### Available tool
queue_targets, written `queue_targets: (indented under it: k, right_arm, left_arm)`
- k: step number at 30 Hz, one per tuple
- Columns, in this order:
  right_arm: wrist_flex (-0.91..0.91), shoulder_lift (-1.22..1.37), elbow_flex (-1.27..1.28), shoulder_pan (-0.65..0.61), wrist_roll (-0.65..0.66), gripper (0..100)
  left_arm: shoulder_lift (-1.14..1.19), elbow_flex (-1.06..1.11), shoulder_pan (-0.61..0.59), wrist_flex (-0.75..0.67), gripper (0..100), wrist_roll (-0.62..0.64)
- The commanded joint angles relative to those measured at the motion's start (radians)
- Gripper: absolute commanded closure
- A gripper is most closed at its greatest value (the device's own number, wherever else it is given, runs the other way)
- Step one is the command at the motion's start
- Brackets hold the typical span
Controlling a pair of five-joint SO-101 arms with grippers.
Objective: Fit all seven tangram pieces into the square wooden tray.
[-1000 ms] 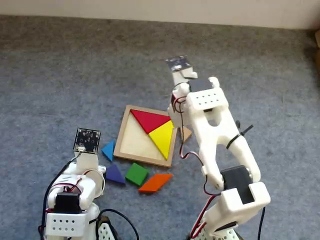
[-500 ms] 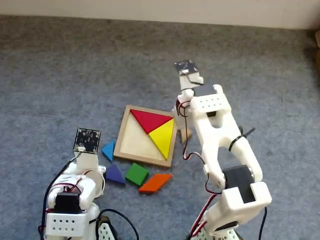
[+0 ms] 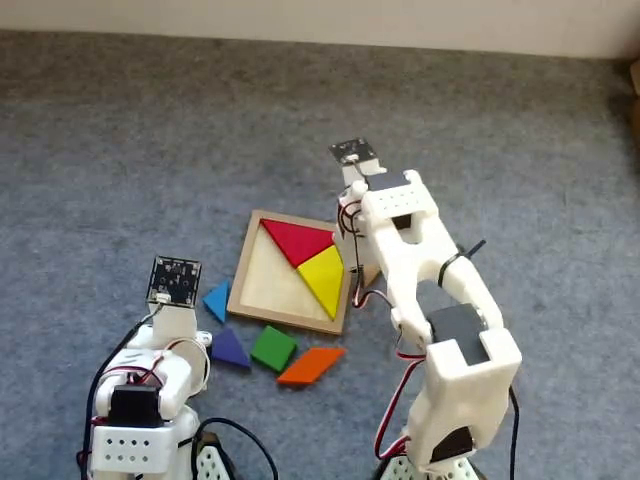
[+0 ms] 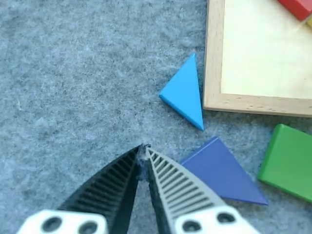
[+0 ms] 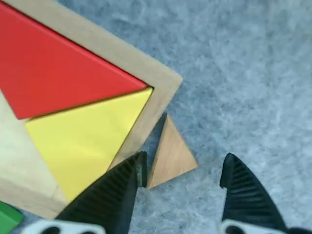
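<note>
Tan triangle (image 5: 170, 156) flat on counter (image 5: 243, 73), just outside tray (image 5: 146, 73) rim, on the side facing the counter's right edge. Longest side running along that rim; square corner pointing away from it. Straddled by right tool (image 5: 185, 165), spread wide and empty, one finger at the rim, one past the corner. Left tool (image 4: 145, 151) clenched, empty, across the tray.

Loose triangle (image 5: 170, 156) just beside tray (image 5: 163, 87), on its right
</note>
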Motion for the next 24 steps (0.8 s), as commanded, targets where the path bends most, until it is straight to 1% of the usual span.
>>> queue_targets:
  k: [1,9,12,15,21,24]
  right_arm:
    - [0.010,0.015,-0.061,-0.024,-0.002,76.0]
    - [0.010,0.059,-0.064,-0.024,0.000,76.0]
    - [0.008,0.064,-0.064,-0.024,0.037,76.0]
    - [-0.013,0.064,-0.056,-0.024,0.046,76.2]
    - [-0.018,0.064,-0.056,-0.024,0.049,85.4]
    - [-0.018,0.064,-0.056,-0.024,0.049,86.1]
  left_arm:
    - [-0.053,0.019,-0.010,0.005,99,0.005]
    - [-0.053,0.019,-0.010,0.005,99,0.005]
    - [-0.053,0.019,-0.010,0.005,99,0.005]
    - [-0.053,0.019,-0.010,0.005,99,0.005]
    - [-0.053,0.019,-0.010,0.005,99,0.005]
    - [-0.053,0.019,-0.010,0.005,99,0.005]
